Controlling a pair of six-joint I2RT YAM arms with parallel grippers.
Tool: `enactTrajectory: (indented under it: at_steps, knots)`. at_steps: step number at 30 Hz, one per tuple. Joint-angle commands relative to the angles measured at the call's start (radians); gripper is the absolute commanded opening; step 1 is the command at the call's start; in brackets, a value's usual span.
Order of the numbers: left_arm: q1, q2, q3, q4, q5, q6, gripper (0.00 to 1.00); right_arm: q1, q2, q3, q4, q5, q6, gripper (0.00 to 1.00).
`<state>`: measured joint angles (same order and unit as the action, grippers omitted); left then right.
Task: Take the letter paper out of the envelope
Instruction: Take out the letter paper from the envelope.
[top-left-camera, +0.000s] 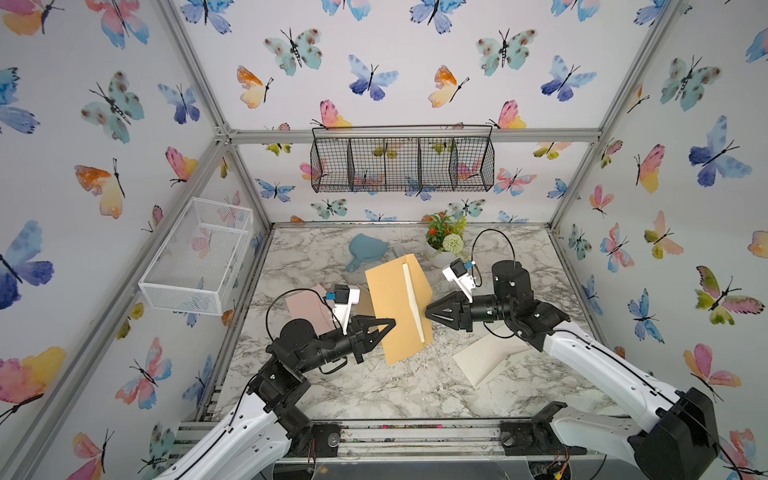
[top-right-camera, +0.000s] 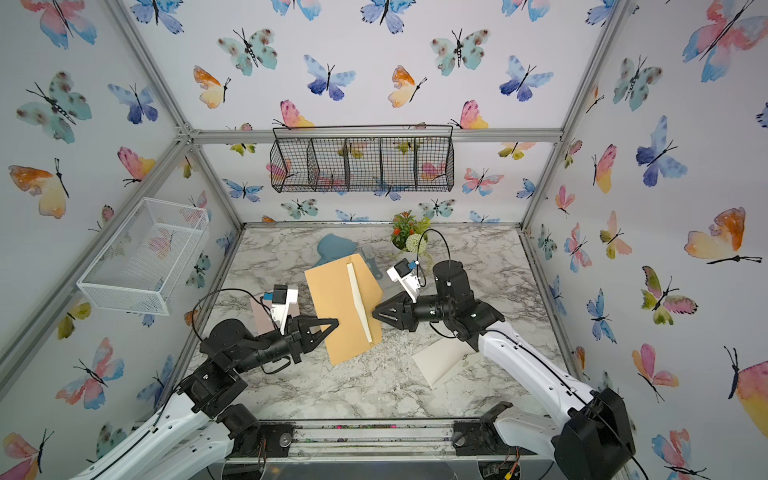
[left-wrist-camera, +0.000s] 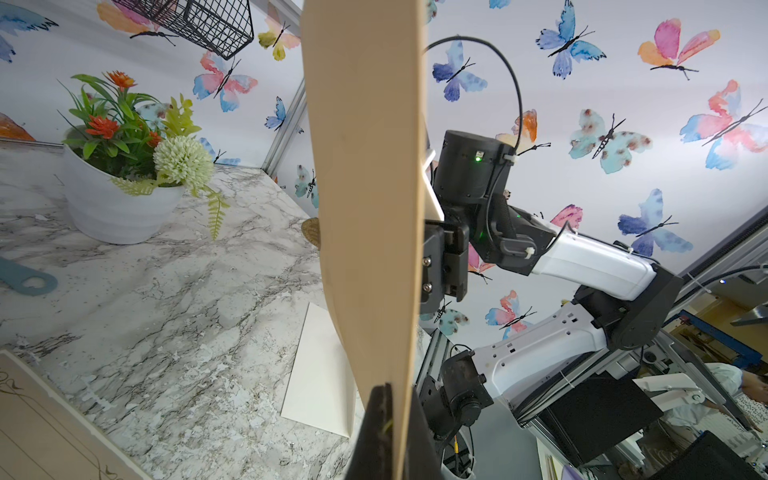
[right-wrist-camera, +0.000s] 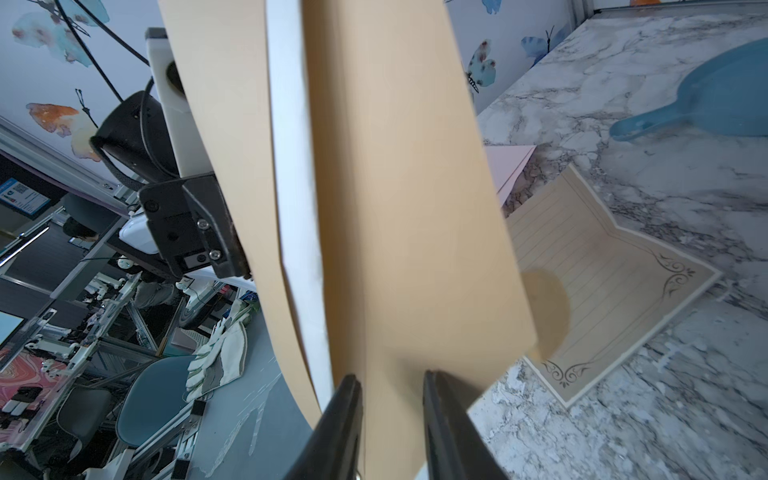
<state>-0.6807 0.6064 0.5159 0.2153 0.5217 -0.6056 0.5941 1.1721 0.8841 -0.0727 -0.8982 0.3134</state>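
My left pincer (top-left-camera: 392, 323) clamps one edge of the kraft envelope (top-left-camera: 392, 299), holding it above the desk (top-left-camera: 374, 386); my right pincer (right-wrist-camera: 390, 376) stands narrowly parted, astride the opposite edge.

A marbled table (top-left-camera: 374, 386) carries a potted plant (top-left-camera: 446, 239) near its back edge. A blue dustpan (top-left-camera: 365, 249) lies flat near the plant. A pink sheet (top-left-camera: 309, 309) lies toward the table's left side and a white sheet (top-left-camera: 486, 357) toward its right. 2 wire baskets hang on the walls: a black basket (top-left-camera: 401, 164) at the back and a white basket (top-left-camera: 199, 257) on the left.
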Motion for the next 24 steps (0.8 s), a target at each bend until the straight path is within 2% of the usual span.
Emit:
enactTrajectory:
  at_steps: [1, 16, 24]
  knots:
    - [-0.002, -0.013, 0.038, 0.035, 0.015, 0.012, 0.0, 0.0, 0.015, -0.009, 0.071, -0.079, 0.03, 0.29]
    - [-0.002, 0.03, 0.007, 0.116, 0.035, -0.018, 0.0, 0.0, 0.027, -0.009, 0.251, -0.229, 0.148, 0.26]
    - [-0.001, 0.039, 0.001, 0.129, 0.04, -0.024, 0.0, 0.0, 0.057, -0.014, 0.29, -0.234, 0.164, 0.26]
